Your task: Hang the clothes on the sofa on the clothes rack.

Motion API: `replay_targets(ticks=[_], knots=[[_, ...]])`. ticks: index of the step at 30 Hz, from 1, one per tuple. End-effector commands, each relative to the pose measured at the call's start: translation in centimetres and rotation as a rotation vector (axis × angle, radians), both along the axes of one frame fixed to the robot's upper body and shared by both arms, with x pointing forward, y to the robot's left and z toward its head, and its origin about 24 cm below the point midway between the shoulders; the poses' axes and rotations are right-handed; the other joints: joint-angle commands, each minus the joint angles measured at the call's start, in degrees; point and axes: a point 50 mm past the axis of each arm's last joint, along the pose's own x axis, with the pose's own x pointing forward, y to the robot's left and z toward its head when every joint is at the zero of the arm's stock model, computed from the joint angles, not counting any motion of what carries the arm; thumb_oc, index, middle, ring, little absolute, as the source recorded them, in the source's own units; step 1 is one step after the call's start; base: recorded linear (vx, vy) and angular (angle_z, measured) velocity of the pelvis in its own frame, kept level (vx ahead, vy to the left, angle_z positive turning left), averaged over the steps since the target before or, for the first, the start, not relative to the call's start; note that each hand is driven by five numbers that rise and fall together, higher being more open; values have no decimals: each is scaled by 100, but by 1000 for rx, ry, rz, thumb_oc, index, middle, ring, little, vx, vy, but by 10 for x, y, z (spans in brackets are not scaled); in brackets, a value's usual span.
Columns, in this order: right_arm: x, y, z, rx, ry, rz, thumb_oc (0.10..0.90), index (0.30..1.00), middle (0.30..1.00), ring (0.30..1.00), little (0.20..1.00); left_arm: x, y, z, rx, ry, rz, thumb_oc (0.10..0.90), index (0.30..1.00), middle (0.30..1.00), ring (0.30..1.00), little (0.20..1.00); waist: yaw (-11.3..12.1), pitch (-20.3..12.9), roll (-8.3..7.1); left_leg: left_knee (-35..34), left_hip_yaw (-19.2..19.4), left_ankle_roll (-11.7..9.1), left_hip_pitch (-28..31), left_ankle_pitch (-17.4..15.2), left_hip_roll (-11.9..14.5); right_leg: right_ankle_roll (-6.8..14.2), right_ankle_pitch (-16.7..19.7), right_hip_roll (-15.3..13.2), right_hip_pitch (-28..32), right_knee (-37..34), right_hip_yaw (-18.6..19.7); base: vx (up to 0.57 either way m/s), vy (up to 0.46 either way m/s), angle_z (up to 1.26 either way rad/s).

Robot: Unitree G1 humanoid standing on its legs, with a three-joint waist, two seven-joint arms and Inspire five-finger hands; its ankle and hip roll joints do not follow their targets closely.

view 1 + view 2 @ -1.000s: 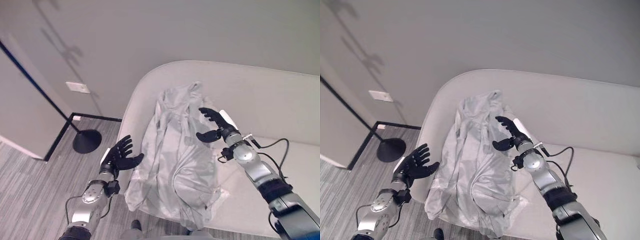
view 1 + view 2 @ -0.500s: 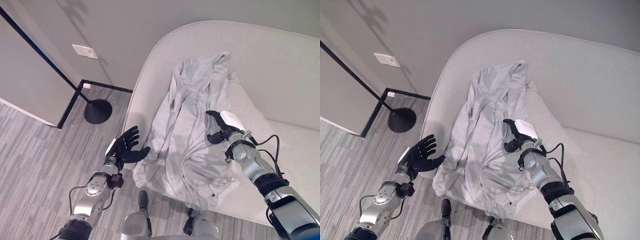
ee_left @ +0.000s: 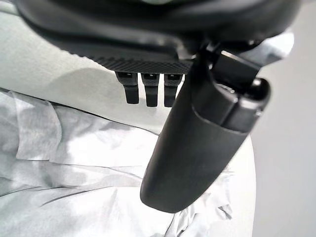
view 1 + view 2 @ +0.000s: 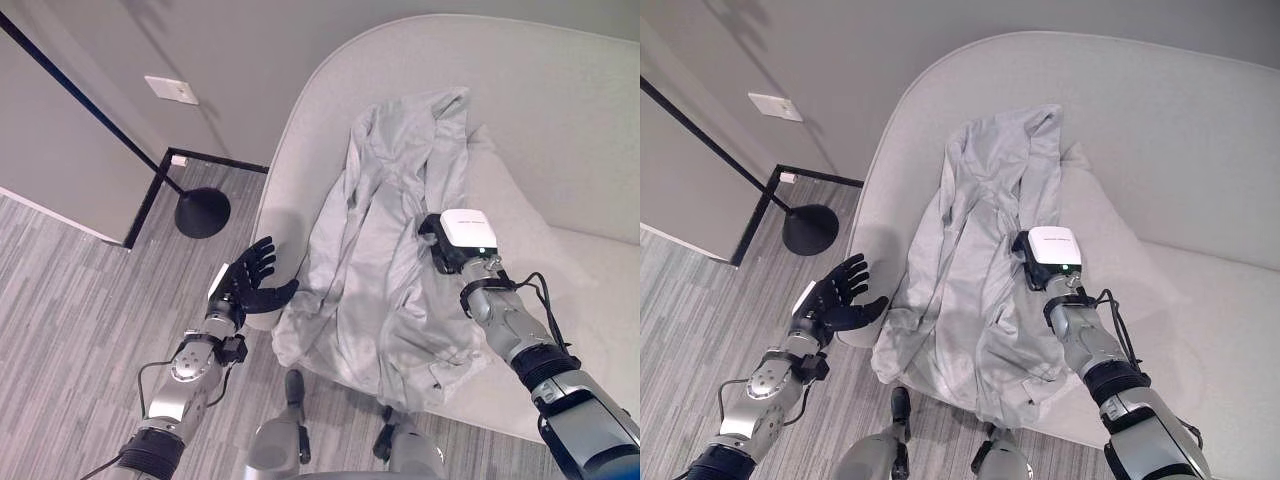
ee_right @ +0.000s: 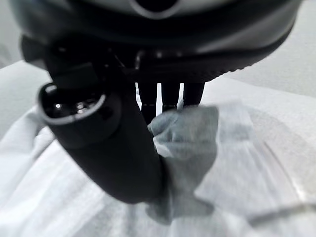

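A light grey jacket (image 4: pixel 375 225) lies draped over the left end of the pale sofa (image 4: pixel 560 120), its hem hanging over the front edge. My right hand (image 4: pixel 438 250) is pressed palm-down onto the right edge of the jacket. In the right wrist view a raised fold of cloth (image 5: pixel 185 131) is pinched between the thumb (image 5: pixel 113 148) and the fingers (image 5: pixel 168 96). My left hand (image 4: pixel 250 285) hovers open with spread fingers beside the sofa's left end, close to the jacket's lower corner without touching it. The left wrist view shows the jacket (image 3: pixel 74 163) just past its thumb (image 3: pixel 197 148).
A black stand with a round base (image 4: pixel 202 213) and a slanting pole (image 4: pixel 80 100) is on the grey striped floor left of the sofa, by the wall. A white wall plate (image 4: pixel 170 90) sits above it. The sofa seat (image 4: pixel 1220 300) extends to the right.
My right hand has dropped from hovering above the jacket onto it, and its fingers have closed on a fold. The left hand has stayed open beside the sofa. The camera has tilted down.
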Motion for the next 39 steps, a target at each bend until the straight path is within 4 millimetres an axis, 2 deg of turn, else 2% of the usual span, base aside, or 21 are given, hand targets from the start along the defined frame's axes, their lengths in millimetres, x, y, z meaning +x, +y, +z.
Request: replay_targets(ticks=[1,5,10,14,15,16,18,19,22,27,30,31,32,33,34,38,39], knots=[[-9,-31,-3,-11,13,-135,400,300,300,300,300,14,-1,63,23,-324,-28,800,900,900,900,900,-91,-75,-333,31,183,-126,39,-603,-16,297,0,-447,315,28,409,0,0,0],[-20,-39,-2,47,-18,-151,400,300,300,300,300,18,-2,71,52,-360,-37,800,900,900,900,900,-239,-102,-365,31,281,-110,113,-648,-7,303,6,-425,286,28,508,7,0,-2],[-55,-59,10,132,-114,-182,400,300,300,300,300,27,-14,92,143,-447,-97,800,900,900,900,900,-623,-159,-409,31,551,-62,358,-791,31,316,-35,-338,201,28,876,39,-15,-26],[-72,-65,12,173,-136,-185,400,300,300,300,300,32,-19,94,236,-459,-123,800,900,900,900,900,-842,-190,-392,31,700,-43,466,-843,49,324,-54,-271,146,28,1062,35,-19,-36],[-73,-65,12,173,-136,-186,400,300,300,300,300,32,-20,94,237,-459,-124,800,900,900,900,900,-832,-191,-391,31,705,-43,468,-844,49,324,-53,-271,145,28,1067,17,-8,-59],[-75,-67,13,210,-143,-185,400,300,300,300,300,37,-19,96,333,-474,-128,800,900,900,900,900,-902,-175,-367,31,757,-41,475,-855,52,326,-45,-241,83,28,1168,1,-3,-49],[-77,-65,14,252,-142,-158,400,300,300,300,300,44,-11,113,638,-569,-130,800,900,900,900,900,-962,-154,-334,31,802,-51,479,-868,57,338,-48,-226,29,28,1236,3,-9,-45],[-79,-64,14,286,-130,-134,400,300,300,300,300,50,-4,122,885,-607,-156,800,900,900,900,900,-1034,-124,-295,31,832,-62,472,-869,59,353,-34,-206,-27,28,1289,-6,-18,-35],[-73,-53,22,332,-149,-57,400,300,300,300,300,60,7,129,1175,-642,-169,800,900,900,900,900,-1115,24,-248,31,910,-86,382,-821,70,378,25,-163,-210,28,1397,-46,-4,-16],[-66,-38,30,368,-164,25,400,300,300,300,300,77,12,131,1250,-619,-123,800,900,900,900,900,-1199,161,-236,31,999,-116,206,-727,102,394,97,-113,-466,28,1507,-39,2,-16],[-69,-33,31,396,-168,52,400,300,300,300,300,88,13,151,1283,-664,-52,800,900,900,900,900,-1306,240,-248,31,1017,-154,28,-644,140,403,154,-78,-668,28,1544,-20,4,-16],[-70,-33,31,396,-168,52,400,300,300,300,300,88,12,151,1283,-664,-53,800,900,900,900,900,-1301,235,-247,31,1017,-153,21,-642,139,403,156,-78,-676,28,1544,72,32,-9],[-71,-33,30,400,-165,51,400,300,300,300,300,90,12,153,1277,-668,-39,800,900,900,900,900,-1313,217,-228,31,944,-179,56,-760,156,461,74,-59,-648,28,1590,2,-5,-4],[-73,-33,27,406,-158,50,400,300,300,300,300,94,11,159,1282,-680,-23,800,900,900,900,900,-1373,264,-266,31,1032,-173,-29,-633,159,415,169,-81,-738,28,1549,83,30,-1],[-74,-32,27,406,-156,55,400,300,300,300,300,96,10,162,1298,-687,-17,800,900,900,900,900,-1373,243,-237,31,957,-198,9,-760,176,474,79,-68,-709,28,1602,6,-2,-3],[-78,-29,23,421,-143,70,400,300,300,300,300,102,9,184,1285,-753,67,800,900,900,900,900,-1427,241,-267,31,973,-210,-43,-762,183,481,95,-61,-778,28,1623,22,8,-1],[-78,-29,23,421,-143,71,400,300,300,300,300,102,9,184,1284,-753,67,800,900,900,900,900,-1427,239,-265,31,974,-210,-45,-762,183,481,95,-61,-781,28,1624,8,-11,-3]])
